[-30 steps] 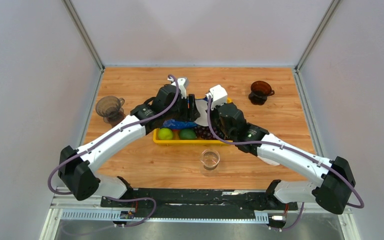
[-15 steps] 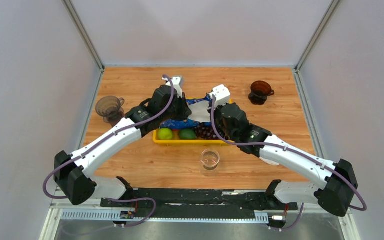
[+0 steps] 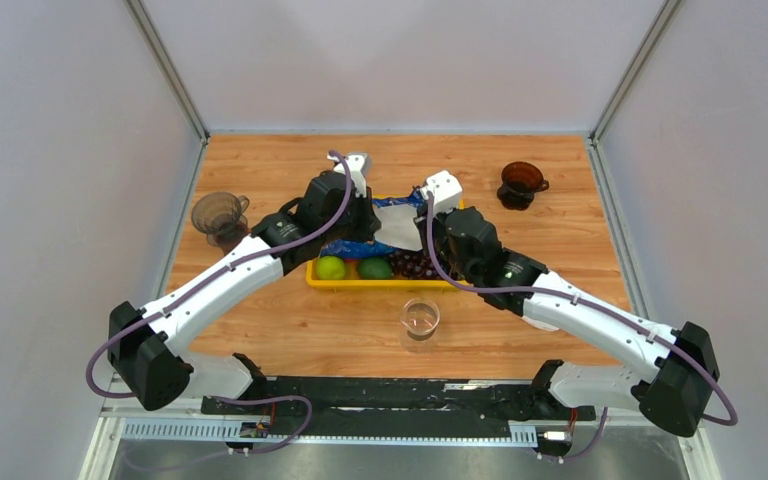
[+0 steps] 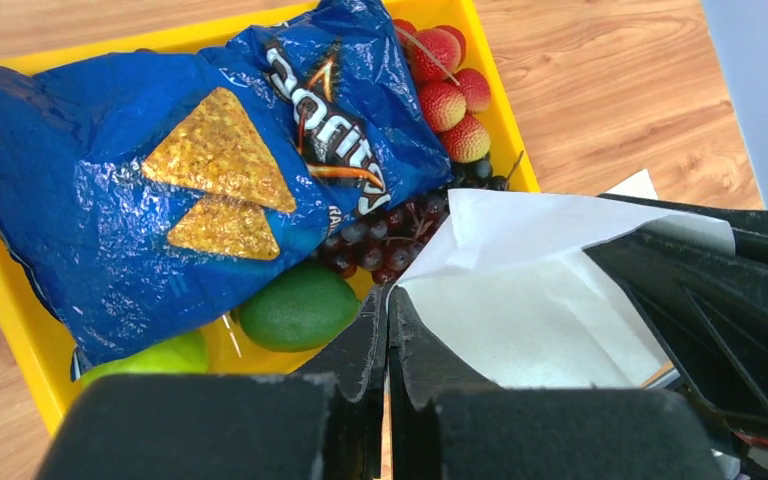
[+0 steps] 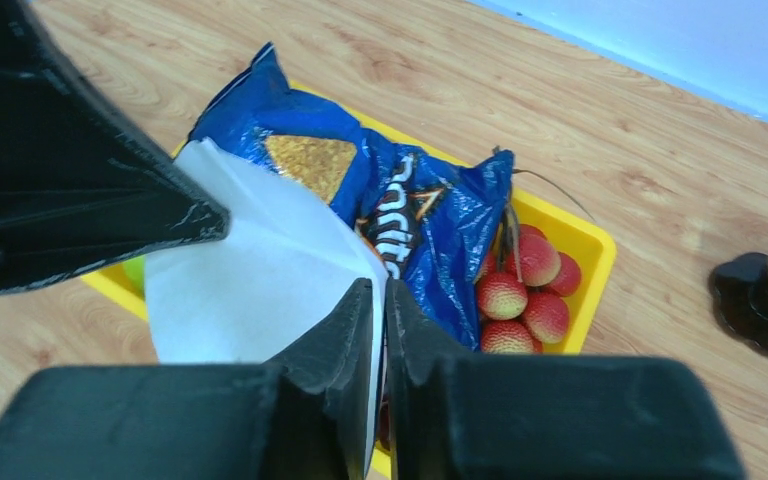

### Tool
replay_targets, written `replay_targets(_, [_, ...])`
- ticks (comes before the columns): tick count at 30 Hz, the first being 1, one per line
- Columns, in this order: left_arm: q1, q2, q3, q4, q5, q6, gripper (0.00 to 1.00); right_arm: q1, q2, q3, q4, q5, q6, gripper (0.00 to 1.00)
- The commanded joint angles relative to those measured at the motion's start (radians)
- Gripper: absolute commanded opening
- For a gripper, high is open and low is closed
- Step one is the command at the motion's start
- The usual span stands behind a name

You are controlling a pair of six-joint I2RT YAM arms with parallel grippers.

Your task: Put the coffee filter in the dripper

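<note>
A white paper coffee filter [image 3: 397, 222] hangs between both grippers above the yellow tray [image 3: 380, 284]. My left gripper [image 4: 388, 300] is shut on the filter's [image 4: 520, 300] left corner. My right gripper [image 5: 380, 295] has its fingers parted a crack, and the filter's [image 5: 250, 280] right edge still lies between them against the left finger. The smoky grey dripper [image 3: 222, 215] stands by the table's left edge, well left of both grippers.
The tray holds a blue chip bag [image 4: 190, 170], limes [image 4: 298, 305], dark grapes [image 4: 380, 235] and lychees [image 4: 450, 100]. A small clear glass [image 3: 420, 317] stands in front of the tray. A brown cup-shaped vessel [image 3: 520, 184] sits at the back right.
The left gripper closed on the filter's left corner. The right gripper's fingers have just parted slightly. Both wrists shifted a little, with the filter stretched between them.
</note>
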Motion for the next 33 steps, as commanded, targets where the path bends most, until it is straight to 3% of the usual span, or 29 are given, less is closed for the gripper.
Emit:
replay_targets(1, [0.004,-0.035,-0.01,0.022,0.022,0.033,0.01,-0.004,-0.018,0.024,0.004,-0.139,0.029,0.15])
replay_targets(4, [0.005,-0.033,-0.012,0.027,0.017,0.008,0.0,-0.005,0.006,0.057,0.017,-0.217,0.053,0.26])
replay_targets(8, [0.004,-0.033,-0.004,0.008,0.0,-0.005,0.0,-0.004,0.016,0.079,0.036,-0.246,0.062,0.56])
replay_targets(10, [0.005,-0.035,-0.001,0.001,-0.008,-0.011,0.0,-0.004,0.002,0.085,0.036,-0.228,0.065,0.65])
replay_targets(13, [0.004,-0.028,0.016,-0.03,-0.046,-0.017,0.0,-0.004,-0.043,0.073,0.037,-0.167,0.093,0.97])
replay_targets(14, [0.004,-0.021,0.025,-0.055,-0.06,-0.022,0.0,-0.005,-0.062,0.062,0.037,-0.13,0.107,0.99])
replay_targets(19, [0.006,0.002,0.102,-0.151,-0.16,-0.033,0.0,-0.009,-0.183,-0.034,0.037,0.131,0.179,1.0])
replay_targets(22, [0.007,0.007,0.155,-0.215,-0.223,-0.035,0.0,-0.034,-0.25,-0.091,0.032,0.199,0.194,1.0])
replay_targets(26, [0.034,0.016,0.242,-0.338,-0.304,-0.042,0.0,-0.155,-0.294,-0.144,0.008,0.171,0.26,1.0])
replay_targets(30, [0.148,-0.018,0.273,-0.388,-0.308,-0.047,0.0,-0.372,-0.288,-0.164,-0.055,0.0,0.374,1.0])
replay_targets(33, [0.239,-0.056,0.281,-0.441,-0.294,-0.067,0.0,-0.455,-0.302,-0.193,-0.08,-0.024,0.395,1.0])
